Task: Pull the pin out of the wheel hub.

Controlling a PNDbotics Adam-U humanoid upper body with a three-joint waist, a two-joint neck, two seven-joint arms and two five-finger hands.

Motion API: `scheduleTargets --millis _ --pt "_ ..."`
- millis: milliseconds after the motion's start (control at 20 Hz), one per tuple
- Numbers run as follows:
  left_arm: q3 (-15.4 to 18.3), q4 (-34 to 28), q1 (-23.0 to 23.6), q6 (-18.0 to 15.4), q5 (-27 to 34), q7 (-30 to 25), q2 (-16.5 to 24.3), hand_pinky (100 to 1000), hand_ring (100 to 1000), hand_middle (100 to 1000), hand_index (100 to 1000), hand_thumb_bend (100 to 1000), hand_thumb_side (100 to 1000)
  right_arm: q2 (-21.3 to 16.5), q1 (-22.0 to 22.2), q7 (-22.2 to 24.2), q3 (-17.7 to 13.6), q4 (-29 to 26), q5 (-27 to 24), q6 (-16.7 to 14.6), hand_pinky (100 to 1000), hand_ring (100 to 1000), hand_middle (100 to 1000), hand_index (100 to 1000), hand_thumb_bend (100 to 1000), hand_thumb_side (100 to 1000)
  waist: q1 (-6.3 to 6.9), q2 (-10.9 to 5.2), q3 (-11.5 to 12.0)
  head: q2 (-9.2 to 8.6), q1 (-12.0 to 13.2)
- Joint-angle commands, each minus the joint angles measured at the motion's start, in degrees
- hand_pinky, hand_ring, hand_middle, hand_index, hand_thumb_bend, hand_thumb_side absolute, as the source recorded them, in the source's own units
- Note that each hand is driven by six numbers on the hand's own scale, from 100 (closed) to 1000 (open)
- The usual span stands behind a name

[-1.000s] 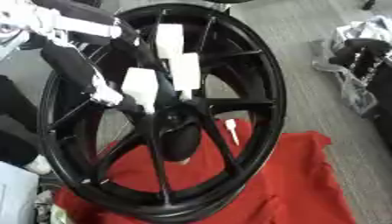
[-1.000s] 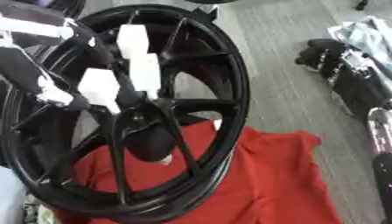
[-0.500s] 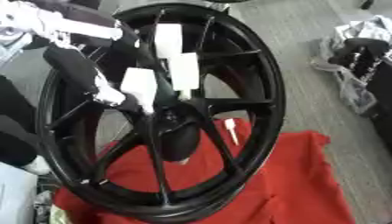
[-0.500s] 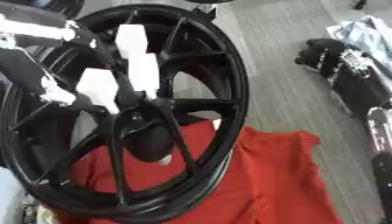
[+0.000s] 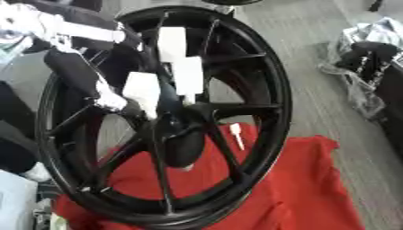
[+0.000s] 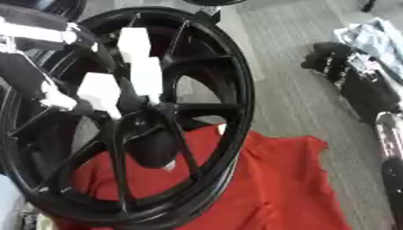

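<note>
A large black spoked wheel stands tilted on a red cloth. Its hub sits at the middle of the spokes. My left hand, black with silver joints, comes in from the upper left and lies against the hub's face. The hub's centre shows, with large white pins standing by it. A small white pin-shaped thing is visible through the spokes, over the red cloth just right of the hub. My right hand is at the right edge of both views.
Grey floor runs behind the wheel. My dark and silver right hand is at the right edge. Something pale stands at the lower left corner.
</note>
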Motion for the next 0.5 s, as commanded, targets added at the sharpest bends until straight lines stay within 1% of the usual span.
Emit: scheduleTargets --millis 50,250,500 --pt "-0.14 0.22 -0.91 -0.28 -1.04 0.06 0.44 909 862 748 846 472 418 -1.65 -0.57 0.14 -0.16 -0.45 0.03 0.09 971 769 689 789 100 691 -0.26 -0.90 -0.12 -0.58 -0.02" --pt "-0.59 0.92 -0.97 -0.35 -1.72 0.06 -0.08 901 855 737 836 461 396 -1.65 -0.67 0.24 -0.09 -0.43 0.07 0.15 972 769 689 790 100 691 -0.21 -0.90 -0.20 -0.57 -0.07" --pt "-0.83 1.33 -1.14 -0.06 -1.79 0.06 -0.84 884 837 709 817 407 375 -1.67 -0.78 0.32 -0.07 -0.34 0.05 0.23 972 770 690 790 100 692 -0.17 -0.91 -0.29 -0.55 -0.01"
